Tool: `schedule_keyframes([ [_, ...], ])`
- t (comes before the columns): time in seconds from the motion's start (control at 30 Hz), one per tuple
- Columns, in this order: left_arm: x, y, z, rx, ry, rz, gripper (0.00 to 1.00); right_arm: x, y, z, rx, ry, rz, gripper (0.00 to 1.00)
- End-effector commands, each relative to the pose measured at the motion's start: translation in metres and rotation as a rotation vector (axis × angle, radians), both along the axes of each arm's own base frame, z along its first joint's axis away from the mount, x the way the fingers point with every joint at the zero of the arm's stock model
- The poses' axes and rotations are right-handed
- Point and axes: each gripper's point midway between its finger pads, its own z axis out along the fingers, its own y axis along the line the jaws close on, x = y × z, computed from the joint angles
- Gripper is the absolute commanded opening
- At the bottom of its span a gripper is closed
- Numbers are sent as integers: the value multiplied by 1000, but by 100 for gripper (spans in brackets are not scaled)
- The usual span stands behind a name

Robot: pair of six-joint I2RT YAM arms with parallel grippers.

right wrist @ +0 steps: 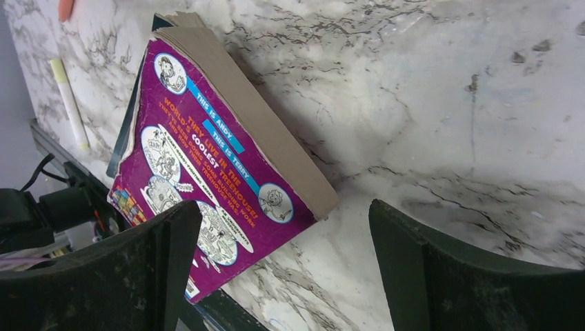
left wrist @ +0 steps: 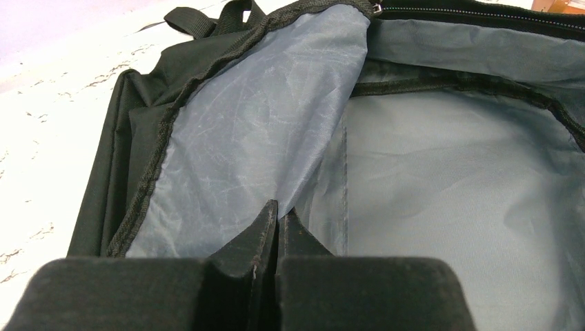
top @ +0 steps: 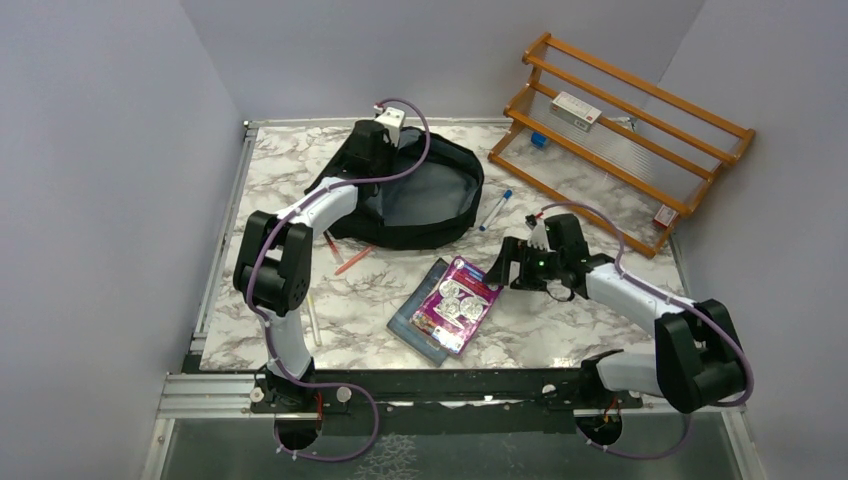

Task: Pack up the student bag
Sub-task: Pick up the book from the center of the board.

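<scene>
Left gripper [left wrist: 277,212] is clamped fully closed, its tips pinching the grey lining of the student bag [top: 425,200], which lies open at the far middle of the surface [top: 360,300]. Right gripper [right wrist: 284,217] gapes wide and empty, poised over the edge of a purple book [right wrist: 221,165].

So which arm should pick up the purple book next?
Right. The right gripper is open and empty, just beside the book. The left gripper is shut on the lining of the bag at the far side, apparently holding it open.
</scene>
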Motion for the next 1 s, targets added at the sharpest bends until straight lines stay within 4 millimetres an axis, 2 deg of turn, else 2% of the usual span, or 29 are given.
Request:
schedule_keyframes([
  [0.0,0,-8,17,-2,-37,-27,0,1,15,3,105,-16,65,96],
  [0.13,-3,-12,19,5,-34,-35,0,-7,15,-7,144,21,33,95],
  [0.23,-5,-22,32,-3,-41,-54,0,-11,12,-13,187,57,-13,92],
  [0.47,-23,-25,23,-41,34,-75,0,-22,18,-19,361,111,-59,78],
  [0.73,-28,-25,16,-30,47,-83,0,-24,25,-21,465,142,-75,61],
  [0.87,-28,-24,17,-28,45,-86,0,-22,22,-22,460,114,-106,49],
  [0.97,-29,-24,16,-24,46,-86,0,-20,21,-17,473,79,-113,33],
])
